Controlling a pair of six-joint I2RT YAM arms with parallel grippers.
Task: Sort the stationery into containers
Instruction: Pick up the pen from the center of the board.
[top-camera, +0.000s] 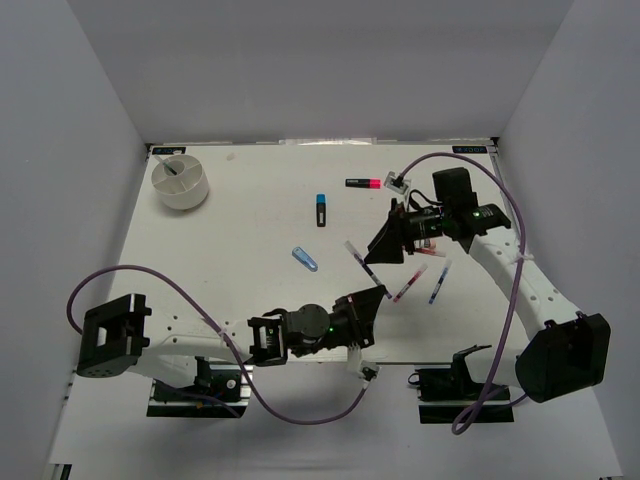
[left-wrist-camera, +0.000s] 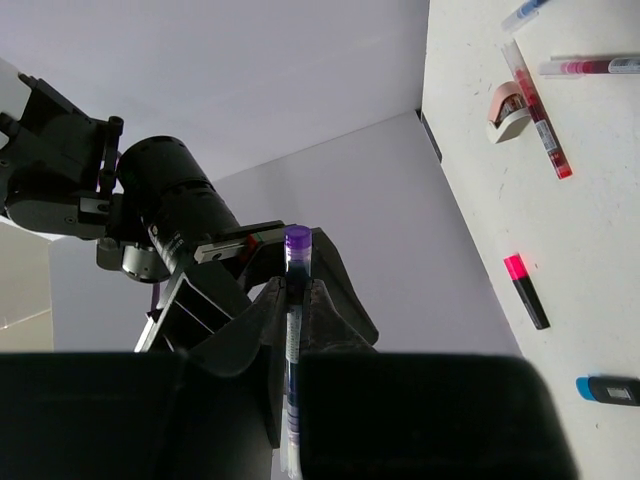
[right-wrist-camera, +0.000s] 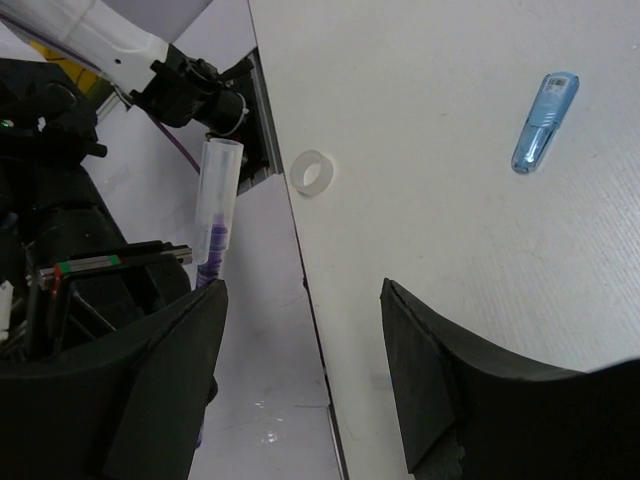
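Note:
My left gripper is shut on a thin pen with a purple cap, held off the table near the middle. Facing it is my right gripper, jaws wide apart with nothing between them. The pen's clear end shows above that gripper's left finger. On the table lie a pink-ended marker, a blue-ended marker, a translucent blue tube, a red pen and a blue pen. The white round tub stands at the far left.
A small white tape ring lies by the table's near edge. A small pink-and-white dispenser-like piece sits beside a red pen. Purple cables loop around both arm bases. White walls close in the table's left, right and far sides.

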